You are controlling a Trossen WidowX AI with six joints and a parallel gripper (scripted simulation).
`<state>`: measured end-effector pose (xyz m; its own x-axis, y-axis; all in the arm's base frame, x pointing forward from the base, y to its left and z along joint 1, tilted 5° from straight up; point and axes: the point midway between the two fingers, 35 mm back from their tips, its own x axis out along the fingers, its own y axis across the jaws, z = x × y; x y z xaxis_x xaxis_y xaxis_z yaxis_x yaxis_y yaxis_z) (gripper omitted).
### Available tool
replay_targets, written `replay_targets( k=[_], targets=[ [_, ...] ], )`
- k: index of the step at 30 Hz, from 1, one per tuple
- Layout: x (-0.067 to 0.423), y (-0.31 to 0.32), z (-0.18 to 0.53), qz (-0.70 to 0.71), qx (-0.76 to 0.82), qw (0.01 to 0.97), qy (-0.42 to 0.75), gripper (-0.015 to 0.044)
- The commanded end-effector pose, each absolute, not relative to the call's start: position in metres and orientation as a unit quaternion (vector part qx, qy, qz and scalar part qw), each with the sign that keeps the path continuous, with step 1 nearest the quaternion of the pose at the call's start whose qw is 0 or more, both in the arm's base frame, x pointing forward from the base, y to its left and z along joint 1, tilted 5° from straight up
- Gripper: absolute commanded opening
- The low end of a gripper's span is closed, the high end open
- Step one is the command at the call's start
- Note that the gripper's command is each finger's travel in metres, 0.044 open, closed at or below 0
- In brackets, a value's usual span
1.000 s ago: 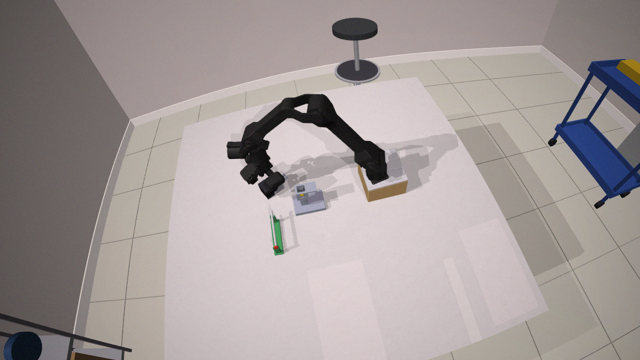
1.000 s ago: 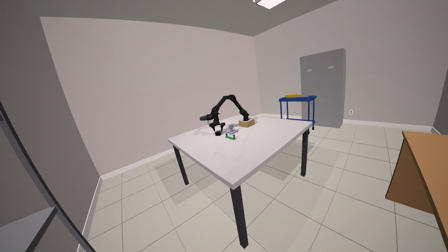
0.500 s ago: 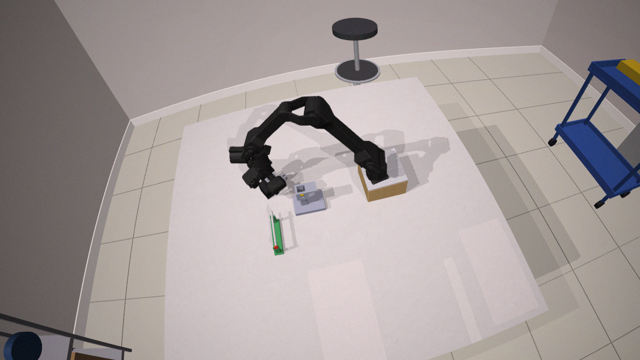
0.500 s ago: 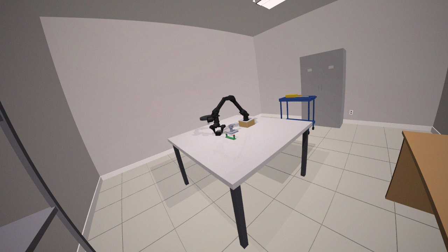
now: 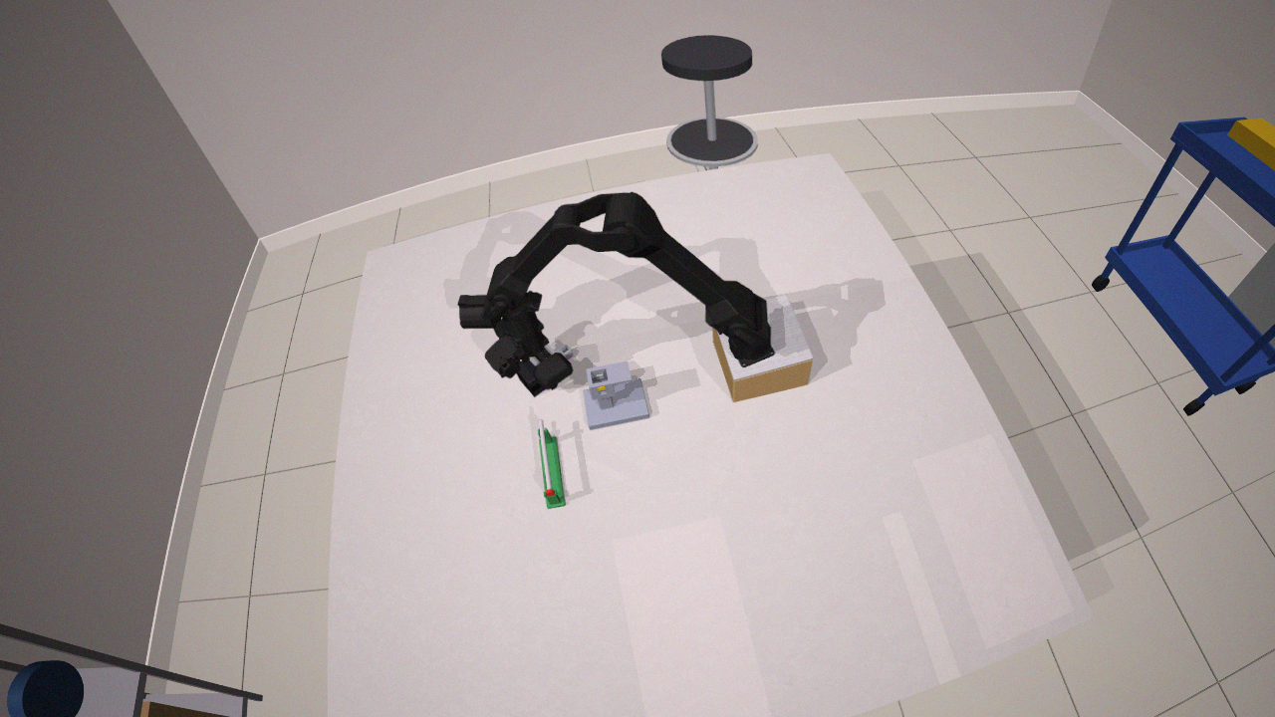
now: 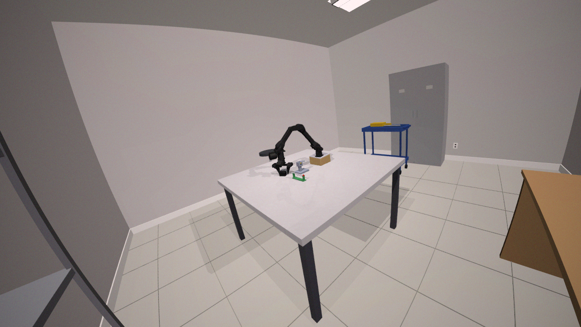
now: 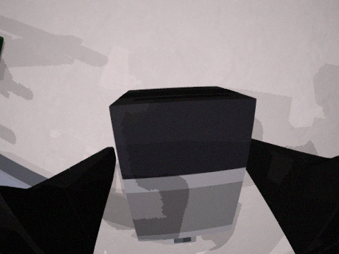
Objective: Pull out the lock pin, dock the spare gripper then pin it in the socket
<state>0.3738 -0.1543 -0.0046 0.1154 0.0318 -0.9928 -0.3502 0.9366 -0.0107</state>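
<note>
The spare gripper (image 7: 181,137), a dark block with a grey spigot end, lies on the white table. My gripper (image 7: 177,149) (image 5: 544,370) (image 6: 283,171) is down around it. The fingers are open and stand on either side of the block without closing on it. In the top and exterior views my fingers mostly hide the block. The grey mount (image 5: 617,407) (image 6: 300,165) with its upright socket (image 5: 608,377) stands just to the right. The white lock pin (image 5: 545,456) with a red head lies on a green rack (image 5: 554,470) (image 6: 298,178) in front of the mount.
The arm's base stands on a wood-coloured block (image 5: 771,381) (image 6: 319,159) right of the mount. A stool (image 5: 708,62) stands behind the table. A blue cart (image 5: 1185,294) (image 6: 385,129) and a grey cabinet (image 6: 418,109) stand off to the right.
</note>
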Motion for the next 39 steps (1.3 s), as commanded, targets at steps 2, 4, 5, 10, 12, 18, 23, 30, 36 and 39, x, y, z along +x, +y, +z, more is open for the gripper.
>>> replay_targets(
  k=[2,4,5,10,12,18,23,30,36,39],
  targets=[
    [0.372,-0.154,-0.007,0.128,-0.121,0.735,0.655,0.0309],
    [0.372,-0.154,-0.007,0.128,-0.121,0.735,0.655,0.0256],
    [0.372,-0.154,-0.007,0.128,-0.121,0.735,0.655,0.0250],
    [0.373,-0.155,-0.007,0.128,-0.121,0.735,0.655,0.0216],
    [0.373,-0.155,-0.007,0.128,-0.121,0.735,0.655,0.0183],
    [0.371,-0.156,0.013,0.128,-0.121,0.735,0.655,0.0026],
    [0.367,-0.156,0.042,0.128,-0.121,0.735,0.655,0.0000],
    [0.367,-0.156,0.043,0.128,-0.121,0.735,0.655,0.0000],
    [0.365,-0.155,0.035,0.158,-0.147,0.726,0.653,0.0000],
    [0.364,-0.155,0.035,0.182,-0.174,0.720,0.646,0.0000]
  ],
)
